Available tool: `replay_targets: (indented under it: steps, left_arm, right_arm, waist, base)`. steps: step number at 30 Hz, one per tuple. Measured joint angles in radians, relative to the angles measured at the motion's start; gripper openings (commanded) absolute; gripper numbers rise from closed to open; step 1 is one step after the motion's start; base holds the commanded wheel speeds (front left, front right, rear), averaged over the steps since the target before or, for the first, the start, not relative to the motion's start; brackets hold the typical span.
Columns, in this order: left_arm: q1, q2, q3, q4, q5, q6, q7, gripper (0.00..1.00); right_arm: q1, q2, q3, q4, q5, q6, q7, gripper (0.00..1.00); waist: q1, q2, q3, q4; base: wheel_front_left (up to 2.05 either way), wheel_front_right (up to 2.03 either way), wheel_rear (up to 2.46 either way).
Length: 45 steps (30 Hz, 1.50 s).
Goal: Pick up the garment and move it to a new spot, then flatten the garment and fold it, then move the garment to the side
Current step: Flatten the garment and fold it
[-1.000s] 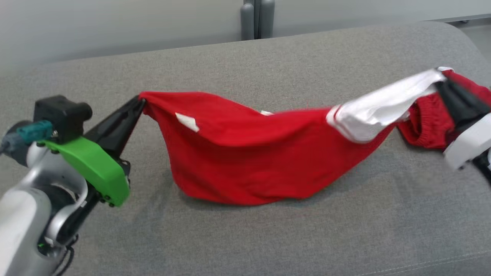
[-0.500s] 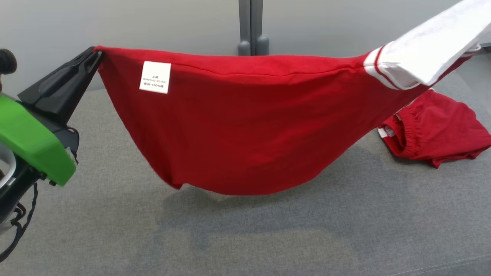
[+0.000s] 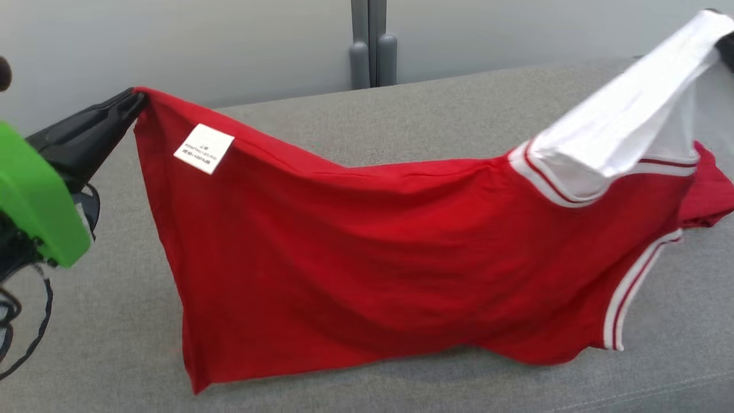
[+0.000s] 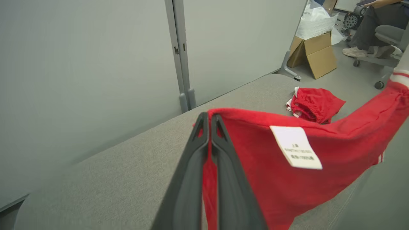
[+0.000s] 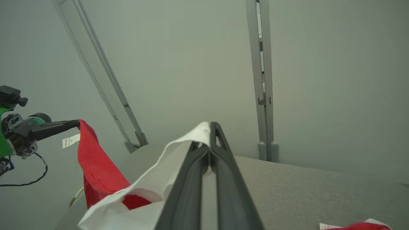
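Observation:
The garment is a red top with white striped sleeves and a white label. It hangs stretched between my two grippers, and its lower edge touches the grey cushion. My left gripper is shut on the red corner at the left, seen close up as the left gripper pinching the garment. At the upper right, my right gripper is shut on the white sleeve. The right wrist view shows the right gripper clamped on the sleeve.
A second red piece with an elastic waistband lies on the cushion behind the garment's right end. A grey partition wall with a post stands behind. A cardboard box and a seated person's leg are on the floor beyond.
The garment was lifted off the cushion and pulled taut, then unfurled further, so its bottom edge now rests on the cushion. The head camera has also shifted.

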Motion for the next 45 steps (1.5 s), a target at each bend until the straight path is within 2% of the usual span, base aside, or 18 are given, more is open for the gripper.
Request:
replay_targets:
  steps: [2, 4, 6, 9, 11, 13, 15, 17, 19, 21, 23, 25, 28, 31, 35, 40, 42, 45]
  left_arm:
    - [-0.039, -0.024, -0.038, 0.086, 0.008, 0.004, 0.016, 0.0]
    - [-0.086, -0.064, -0.081, 0.191, 0.03, 0.021, 0.029, 0.0]
    - [-0.117, -0.05, -0.175, 0.31, 0.157, 0.021, 0.067, 0.0]
    - [-0.188, -0.048, -0.245, 0.414, 0.419, 0.024, -0.002, 0.0]
    - [-0.322, -0.148, -0.213, 0.408, 0.488, 0.026, -0.136, 0.0]
    - [-0.449, -0.267, -0.204, 0.363, 0.504, 0.025, -0.242, 0.0]
    - [-0.522, -0.311, -0.213, 0.318, 0.542, 0.004, -0.322, 0.0]
    - [-0.541, -0.334, -0.196, 0.314, 0.535, -0.002, -0.392, 0.0]
    - [-0.518, -0.337, -0.2, 0.33, 0.523, -0.021, -0.447, 0.0]
    - [-0.383, -0.332, -0.22, 0.363, 0.514, -0.04, -0.509, 0.0]
    - [-0.224, -0.305, -0.241, 0.406, 0.504, -0.04, -0.54, 0.0]
    - [-0.076, -0.291, -0.288, 0.467, 0.501, -0.05, -0.569, 0.0]
    - [0.059, -0.275, -0.327, 0.552, 0.516, -0.069, -0.637, 0.0]
    - [0.101, -0.263, -0.283, 0.635, 0.511, -0.059, -0.714, 0.0]
    - [0.106, -0.27, -0.251, 0.678, 0.499, -0.054, -0.783, 0.0]
    - [0.106, -0.305, -0.235, 0.702, 0.486, -0.064, -0.865, 0.0]
    - [0.107, -0.307, -0.239, 0.71, 0.486, -0.079, -0.896, 0.0]
    - [0.117, -0.299, -0.245, 0.711, 0.486, -0.091, -0.915, 0.0]
  right_arm:
    - [-0.036, 0.051, 0.055, 0.062, -0.007, -0.026, 0.003, 0.0]
    - [-0.119, 0.122, 0.099, 0.144, -0.063, -0.074, -0.026, 0.0]
    - [-0.234, 0.186, 0.135, 0.241, -0.198, -0.14, -0.086, 0.0]
    - [-0.378, 0.249, 0.219, 0.322, -0.425, -0.212, -0.165, 0.0]
    - [-0.479, 0.367, 0.185, 0.348, -0.458, -0.241, -0.251, 0.0]
    - [-0.58, 0.425, 0.207, 0.354, -0.498, -0.215, -0.305, 0.0]
    - [-0.665, 0.462, 0.215, 0.352, -0.502, -0.204, -0.352, 0.0]
    - [-0.711, 0.462, 0.221, 0.345, -0.522, -0.196, -0.402, 0.0]
    - [-0.712, 0.449, 0.231, 0.347, -0.541, -0.193, -0.434, 0.0]
    - [-0.631, 0.449, 0.265, 0.365, -0.531, -0.186, -0.454, 0.0]
    - [-0.5, 0.468, 0.3, 0.395, -0.498, -0.172, -0.461, 0.0]
    - [-0.323, 0.483, 0.298, 0.434, -0.477, -0.178, -0.463, 0.0]
    - [-0.107, 0.453, 0.305, 0.504, -0.478, -0.159, -0.515, 0.0]
    - [-0.023, 0.448, 0.326, 0.552, -0.486, -0.12, -0.574, 0.0]
    - [-0.012, 0.431, 0.342, 0.573, -0.498, -0.08, -0.613, 0.0]
    - [0.028, 0.37, 0.371, 0.589, -0.504, -0.015, -0.62, 0.0]
    - [0.058, 0.327, 0.396, 0.58, -0.509, 0.026, -0.611, 0.0]
    - [0.078, 0.28, 0.416, 0.559, -0.509, 0.035, -0.576, 0.0]
  waist:
    - [0.0, 0.0, 0.023, 0.005]
    - [0.0, 0.0, 0.046, 0.012]
    - [0.0, 0.0, 0.07, 0.021]
    - [0.0, 0.0, 0.107, 0.035]
    - [0.0, 0.0, 0.131, 0.047]
    - [0.0, 0.0, 0.156, 0.059]
    - [0.0, 0.0, 0.182, 0.07]
    - [0.0, -0.0001, 0.209, 0.078]
    - [0.0, 0.0, 0.237, 0.086]
    - [0.0, 0.0, 0.278, 0.092]
    - [0.0001, 0.0, 0.306, 0.093]
    - [0.0003, -0.0001, 0.334, 0.092]
    - [0.0002, 0.0, 0.373, 0.088]
    - [0.0003, 0.0, 0.401, 0.08]
    - [0.0002, 0.0, 0.407, 0.066]
    - [0.0002, 0.0, 0.38, 0.059]
    - [0.0001, 0.0, 0.355, 0.063]
    - [0.0, 0.0, 0.325, 0.068]
  base:
    - [0.0, 0.0, 0.0]
    - [0.0, 0.0, 0.0]
    - [0.0, 0.0, 0.0]
    - [0.0, 0.0, 0.0]
    - [0.0, 0.0, 0.0]
    - [0.0, 0.0, 0.0]
    - [0.0, 0.0, 0.0]
    - [0.0, 0.0, 0.0]
    - [0.0, 0.0, 0.0]
    - [0.0, 0.0, 0.0]
    - [0.0, 0.0, 0.0]
    - [0.0, 0.0, 0.0]
    - [0.0, 0.0, 0.0]
    - [0.0, 0.0, 0.0]
    - [0.0, 0.0, 0.0]
    - [0.0, 0.0, 0.0]
    - [0.0, 0.0, 0.0]
    - [0.0, 0.0, 0.0]
